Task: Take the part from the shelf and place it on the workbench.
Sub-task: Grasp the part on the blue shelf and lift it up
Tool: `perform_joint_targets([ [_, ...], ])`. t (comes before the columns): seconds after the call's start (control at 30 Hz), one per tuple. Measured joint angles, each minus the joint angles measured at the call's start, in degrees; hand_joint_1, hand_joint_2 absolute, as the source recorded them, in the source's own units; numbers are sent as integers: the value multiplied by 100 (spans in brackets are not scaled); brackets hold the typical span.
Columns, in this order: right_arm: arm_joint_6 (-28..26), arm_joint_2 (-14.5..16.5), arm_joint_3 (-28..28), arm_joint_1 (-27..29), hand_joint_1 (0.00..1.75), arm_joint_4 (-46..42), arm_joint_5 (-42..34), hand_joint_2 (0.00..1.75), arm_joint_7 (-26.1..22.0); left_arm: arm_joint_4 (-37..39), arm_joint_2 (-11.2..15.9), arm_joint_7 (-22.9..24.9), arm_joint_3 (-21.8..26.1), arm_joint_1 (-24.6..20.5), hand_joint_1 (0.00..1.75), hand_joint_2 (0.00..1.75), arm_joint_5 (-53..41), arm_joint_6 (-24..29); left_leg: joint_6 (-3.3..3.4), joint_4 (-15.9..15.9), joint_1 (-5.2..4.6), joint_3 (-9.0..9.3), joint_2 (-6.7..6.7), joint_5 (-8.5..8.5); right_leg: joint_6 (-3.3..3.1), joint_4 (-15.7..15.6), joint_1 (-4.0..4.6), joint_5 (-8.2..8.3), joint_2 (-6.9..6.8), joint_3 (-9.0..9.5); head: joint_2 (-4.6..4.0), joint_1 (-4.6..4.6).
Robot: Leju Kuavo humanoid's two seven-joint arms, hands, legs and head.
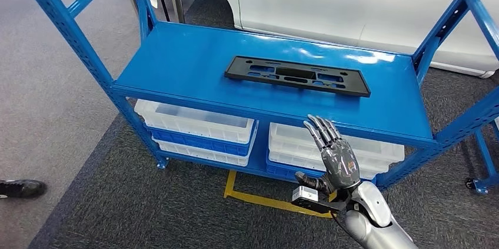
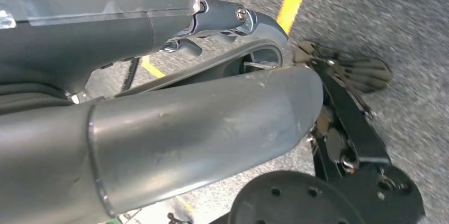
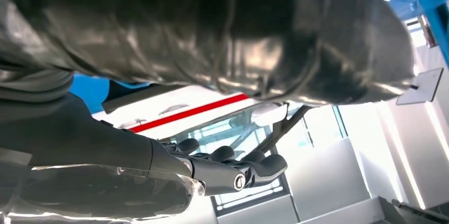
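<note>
- the black part [image 1: 297,76] lies flat on the blue shelf [image 1: 176,66], near its middle, untouched.
- the right hand [image 1: 335,158] is raised in front of the shelf's front edge, fingers straight and apart, holding nothing, well short of the part.
- left hand [image 2: 159,128]: open over the floor, holding nothing.
- step in hand looks like the reach; next it likely needs to go forward over the edge and close on the part's near rim.

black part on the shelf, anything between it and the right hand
Nothing visible blocks it. The black part lies flat and alone on the blue shelf, and the right hand is raised, open, in front of the shelf's front edge with only bare shelf between them.
</note>
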Motion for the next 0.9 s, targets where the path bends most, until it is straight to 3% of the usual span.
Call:
perform_joint_targets([
  [0.13, 5, -1, 0, 11, 0, -7, -1, 0, 0, 0, 7, -1, -17, -19, 0, 0, 11, -1, -139, 1, -1, 28, 26, -103, -191, -156, 53, -163, 27, 84, 0, -3],
  [0.2, 7, -3, 0, -3, 0, -16, -1, 0, -1, 0, 10, -1, -23, -31, 0, 0, 20, -1, -169, 234, 15, -45, -33, -257, -285, -176, 50, -207, 53, 142, 0, -6],
  [0.23, 9, -3, 0, -11, 0, -20, -1, 0, -1, 0, 11, -1, -24, -35, 0, 0, 23, -1, -170, 543, 16, -200, -82, -400, -327, -187, 55, -229, 58, 178, 0, -8],
  [0.3, 12, 1, 0, -22, 0, -21, -1, 0, -1, 0, 11, -1, -25, -24, 0, 0, 25, 2, -152, 1409, -3, -724, -138, -685, -391, -189, 95, -283, 77, 234, 0, -10],
  [0.33, 13, 3, 0, -20, 0, -20, -1, 0, -1, 0, 11, 0, -25, -16, 0, 0, 25, 3, -134, 1732, -18, -965, -148, -719, -412, -189, 121, -311, 95, 266, 0, -10],
  [0.37, 16, 5, 0, -18, 0, -20, -1, 0, -1, 0, 11, 0, -25, -11, 0, 0, 25, 4, -104, 1858, -37, -1123, -151, -628, -424, -188, 147, -345, 116, 309, 0, -10],
  [0.43, 22, 10, 0, -18, 0, -20, -1, 0, -1, 0, 11, 0, -25, -5, 0, 0, 26, 5, 9, 1419, -94, -1113, -162, -88, -433, -189, 195, -423, 158, 431, 0, -10],
  [0.5, 25, 13, 0, -16, 0, -19, -1, 0, -3, 4, 20, 0, -26, 5, 0, 0, 30, 4, 154, 773, -159, -933, -197, 377, -425, -191, 223, -498, 187, 518, 0, -7],
  [0.53, 25, 13, 0, -13, 0, -18, -1, 0, -4, 9, 26, 0, -26, 14, 0, 0, 36, 3, 203, 569, -185, -866, -210, 451, -406, -191, 222, -517, 196, 524, 0, -6],
  [0.6, 27, 14, 0, -10, 0, -16, 0, 0, -8, 18, 32, 1, -28, 24, 0, 0, 52, 8, 232, 412, -221, -816, -216, 419, -352, -208, 203, -522, 209, 499, 0, -8],
  [0.7, 38, 15, 1, -29, 0, -30, 7, 0, -22, 17, 30, 1, -36, 13, 0, 0, 72, 17, 243, 192, -177, -684, -199, 423, -259, -162, 201, -588, 188, 501, 0, 0],
  [0.77, 59, 21, 2, -59, 0, -33, 9, 0, -33, 20, 21, 1, -44, -3, 0, 0, 81, 13, 258, 97, -145, -581, -188, 422, -197, 347, 169, -809, 158, 250, 0, 13],
  [0.83, 80, 22, 3, -63, 0, -22, 6, 0, -36, 22, 14, 0, -55, -7, 0, 0, 91, 5, 266, 90, -140, -528, -183, 379, -134, 1022, 119, -986, 144, -184, 0, 18],
  [0.87, 85, 22, 3, -51, 0, -16, 3, 0, -36, 22, 11, -1, -61, -1, 0, 0, 95, 3, 260, 92, -137, -495, -183, 348, -106, 1175, 94, -947, 137, -324, 0, 19],
  [0.9, 85, 22, 4, -42, 0, -13, 0, 0, -37, 22, 11, -1, -67, 5, 0, 0, 98, -1, 248, 94, -134, -451, -183, 313, -84, 1115, 71, -796, 127, -356, 0, 19],
])
